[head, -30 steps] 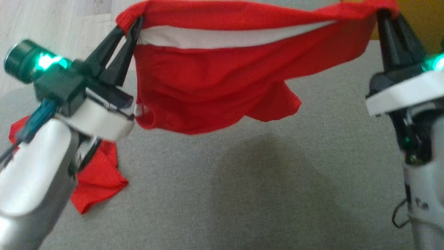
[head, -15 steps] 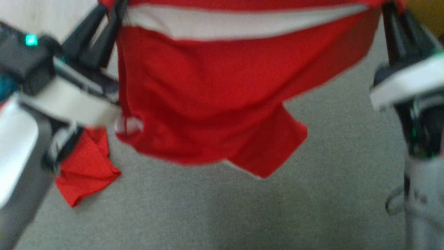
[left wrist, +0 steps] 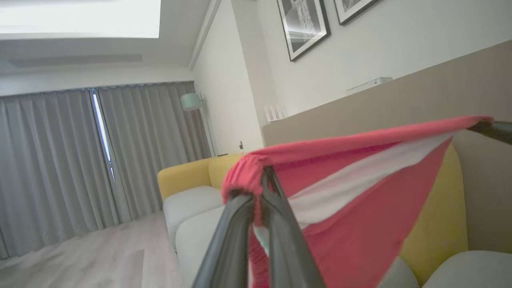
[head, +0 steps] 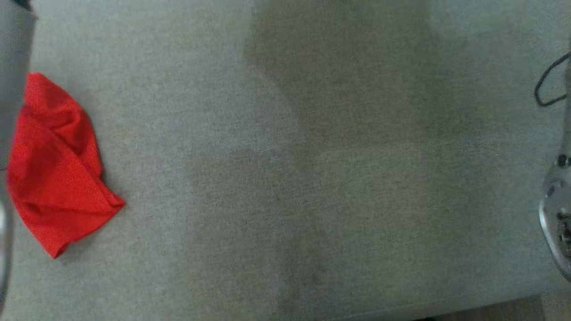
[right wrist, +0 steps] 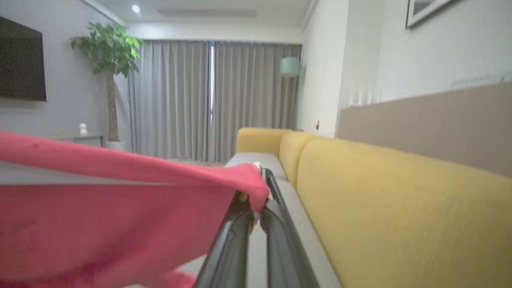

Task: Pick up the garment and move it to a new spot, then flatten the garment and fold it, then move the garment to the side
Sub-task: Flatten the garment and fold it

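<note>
Left jaws pinched shut on a bunched corner of the garment, their long dark fingers rising from the bottom centre of the left wrist view and meeting under the gathered cloth. Right jaws likewise closed on the opposite corner, the fingers at the bottom centre of the right wrist view, with a wad of fabric folded over their tips. Garment a thin, soft red knit with one broad white band, held in the air and pulled into a taut top edge between the two pairs of jaws. In the left wrist view, a wedge widening from the centre toward the dark tip of the right jaws at the right edge. In the right wrist view, a slack sheet hanging across the lower left. Below, in the head view, a grey woven upholstered surface with a soft shadow down its middle. At its left, a second red cloth, crumpled into a pointed heap. At the right edge, a thin black cable loop. Beyond, a yellow sofa back, smooth and rounded, over grey seat cushions. Pleated grey curtains, pale wood floor, a leafy potted plant at upper left, framed pictures at upper right.
</note>
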You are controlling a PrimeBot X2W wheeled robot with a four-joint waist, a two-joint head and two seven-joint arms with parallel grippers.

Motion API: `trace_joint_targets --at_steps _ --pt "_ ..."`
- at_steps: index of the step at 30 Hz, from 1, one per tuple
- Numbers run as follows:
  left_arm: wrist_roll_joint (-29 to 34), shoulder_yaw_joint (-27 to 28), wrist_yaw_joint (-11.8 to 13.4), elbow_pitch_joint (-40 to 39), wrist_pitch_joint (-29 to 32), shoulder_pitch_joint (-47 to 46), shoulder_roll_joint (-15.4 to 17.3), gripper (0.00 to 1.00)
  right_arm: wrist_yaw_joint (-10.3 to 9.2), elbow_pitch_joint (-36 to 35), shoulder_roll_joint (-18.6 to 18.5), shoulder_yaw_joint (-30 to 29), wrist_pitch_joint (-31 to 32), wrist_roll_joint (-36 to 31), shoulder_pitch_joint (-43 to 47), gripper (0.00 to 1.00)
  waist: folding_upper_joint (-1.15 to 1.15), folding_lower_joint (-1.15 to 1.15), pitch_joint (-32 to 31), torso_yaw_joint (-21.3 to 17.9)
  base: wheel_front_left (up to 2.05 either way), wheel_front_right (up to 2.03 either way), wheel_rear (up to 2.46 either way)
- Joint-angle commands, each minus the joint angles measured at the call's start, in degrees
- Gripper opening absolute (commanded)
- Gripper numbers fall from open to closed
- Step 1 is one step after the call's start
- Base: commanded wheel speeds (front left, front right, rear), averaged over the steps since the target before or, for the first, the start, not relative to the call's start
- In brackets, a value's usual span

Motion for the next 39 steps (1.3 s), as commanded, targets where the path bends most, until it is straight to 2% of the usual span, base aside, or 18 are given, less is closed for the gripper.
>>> trace_joint_targets --at_steps 1,5,10,16,17,22,27,28,34,39 --pt "-0.02 1.91 -0.07 -0.19 -0.62 -1.14 2.17 0.00 -0.04 -0.29 0.69 -0.39 -0.48 -0.18 -0.20 0.00 0.00 -0.03 1.46 0.21 0.00 0.00 0.00" --pt "-1.32 -0.81 -0.53 5.63 -5.07 0.59 -0.36 0.00 -0.04 8.47 0.60 0.96 -2.84 -0.59 1.88 0.00 0.00 -0.03 1.92 0.59 0.00 0.00 0.00" --pt "-3.20 -6.43 -0.73 10.21 -7.43 6.78 -2.40 0.00 -0.04 18.10 -1.35 5.41 -2.65 0.25 6.94 0.00 0.00 -0.03 1.94 1.16 0.00 0.00 0.00" --pt "-7.36 -14.33 -0.75 10.55 -8.33 15.55 -0.85 0.00 -0.04 24.68 -4.54 16.04 1.66 4.91 12.08 0.00 0.00 -0.03 0.23 1.69 0.00 0.00 0.00" --pt "-8.73 -16.79 -0.76 9.89 -8.39 18.39 0.33 0.00 -0.04 25.07 -5.99 20.31 4.21 8.05 13.45 0.00 0.00 -0.03 -0.78 1.85 0.00 0.00 0.00" --pt "-9.89 -23.05 -0.76 7.23 -8.16 24.25 3.18 0.00 -0.04 21.62 -12.28 31.73 10.72 16.73 17.01 0.00 0.00 -0.03 -3.83 2.38 0.00 0.00 0.00" --pt "-10.26 -26.40 -0.76 4.96 -7.55 28.43 4.68 0.00 -0.04 14.95 -20.03 41.71 16.38 26.01 21.04 0.00 0.00 -0.03 -7.15 2.75 0.00 0.00 0.00" --pt "-10.20 -26.98 -0.42 4.25 -7.49 29.96 5.14 0.00 -0.04 12.40 -22.90 44.56 18.32 29.46 22.39 0.00 0.00 -0.03 -8.50 2.62 0.00 0.00 0.00" --pt "-11.31 -27.90 1.80 0.93 -7.02 35.25 5.76 0.00 -0.04 4.92 -30.38 51.09 23.21 37.59 26.43 0.00 0.00 -0.03 -12.73 1.79 0.00 0.00 0.00" --pt "-12.55 -28.82 4.07 -4.17 -5.92 40.51 7.01 0.00 -0.04 -0.22 -35.16 53.66 26.46 42.81 30.86 0.00 0.00 -0.03 -16.22 0.57 0.00 0.00 0.00"
